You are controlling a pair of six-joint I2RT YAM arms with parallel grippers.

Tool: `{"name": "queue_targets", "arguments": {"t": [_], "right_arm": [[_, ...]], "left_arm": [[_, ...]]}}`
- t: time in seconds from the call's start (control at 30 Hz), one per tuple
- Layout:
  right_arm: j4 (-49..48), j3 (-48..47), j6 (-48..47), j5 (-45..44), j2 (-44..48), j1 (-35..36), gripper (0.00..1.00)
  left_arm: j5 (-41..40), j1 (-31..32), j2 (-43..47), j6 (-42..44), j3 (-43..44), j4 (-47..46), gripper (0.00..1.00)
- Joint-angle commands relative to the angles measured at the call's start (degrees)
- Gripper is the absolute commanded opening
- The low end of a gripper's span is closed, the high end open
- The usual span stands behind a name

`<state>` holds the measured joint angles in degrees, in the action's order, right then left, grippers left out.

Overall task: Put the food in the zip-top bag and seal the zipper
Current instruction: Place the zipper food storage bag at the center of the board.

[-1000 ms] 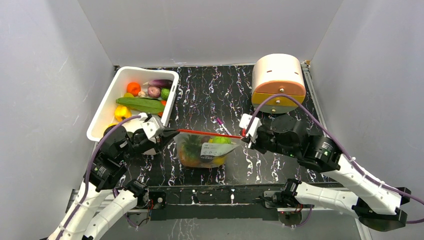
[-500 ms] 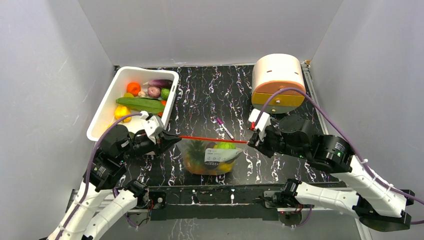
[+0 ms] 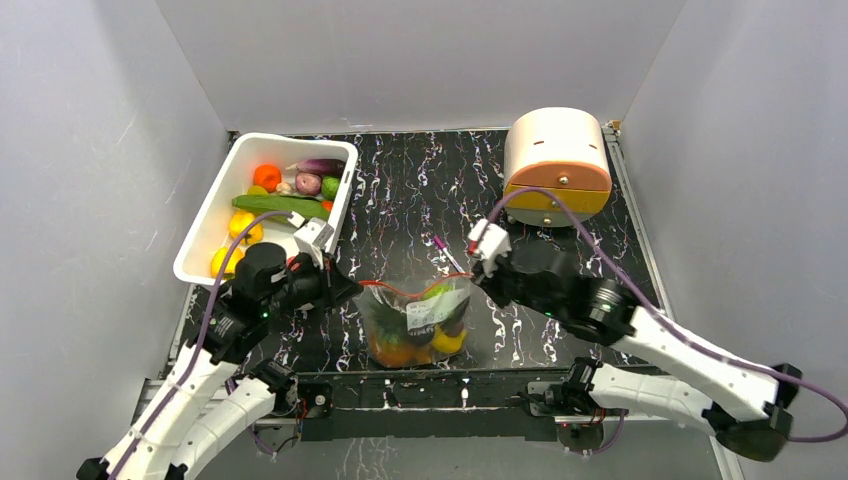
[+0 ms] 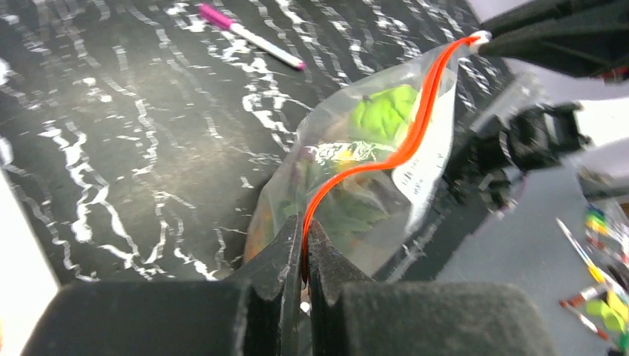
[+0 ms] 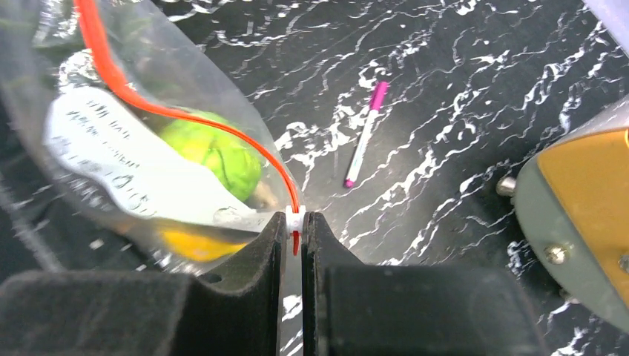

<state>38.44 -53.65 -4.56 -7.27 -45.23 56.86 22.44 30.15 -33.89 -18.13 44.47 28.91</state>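
While the left end effector [image 4: 304, 259] and right end effector [image 5: 294, 230] each clamp one end of the thin orange-red zipper strip [image 3: 410, 291] | clear floppy zip-top bag [image 3: 415, 322], plastic toy food [image 5: 215, 152] inside, sags just right of the white rectangular tub [image 3: 212, 218] | risk: a tug could slip the bowed strip free, dropping the bag

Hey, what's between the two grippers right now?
The zip-top bag with toy food inside. Its zipper runs from the left gripper to the right gripper, each pinching one end, as the top external view shows.
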Motion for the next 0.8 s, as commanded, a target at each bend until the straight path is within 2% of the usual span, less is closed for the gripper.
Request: {"name": "queue_targets", "arguments": {"t": [0.0, 0.1, 0.13, 0.27, 0.37, 0.57, 0.77], "right_arm": [[-19.7, 0.8, -8.1, -6.8, -8.0, -1.6, 0.0], [-23.5, -0.8, -9.9, -1.1, -13.6, -4.9, 0.0], [-24.8, -1.2, -10.6, 1.4, -15.1, -5.8, 0.0], [-28.9, -2.7, -11.8, 5.4, -21.0, -9.3, 0.0], [-31.6, -4.0, -11.8, 7.9, -24.6, -11.3, 0.0], [-31.8, -6.7, -12.0, 8.0, -30.3, -13.3, 0.03], [-31.5, -4.6, -9.7, 7.7, -32.4, -13.8, 0.04]], "left_arm": [[-13.3, -0.2, -3.9, -2.8, 2.2, 0.0, 0.02], [-19.6, -0.2, -5.5, -1.8, 3.3, 2.1, 0.04], [-20.9, -0.2, -5.4, -1.8, 3.1, 1.8, 0.08], [-21.9, -0.2, -4.3, -1.5, 2.5, -0.8, 0.35], [-23.3, -0.2, -3.6, -1.6, 3.2, -1.6, 0.45], [-20.6, -0.2, -1.9, 1.1, 4.6, -4.3, 0.58], [-20.4, -0.2, -1.6, 2.3, 6.6, -2.8, 0.65]]}}
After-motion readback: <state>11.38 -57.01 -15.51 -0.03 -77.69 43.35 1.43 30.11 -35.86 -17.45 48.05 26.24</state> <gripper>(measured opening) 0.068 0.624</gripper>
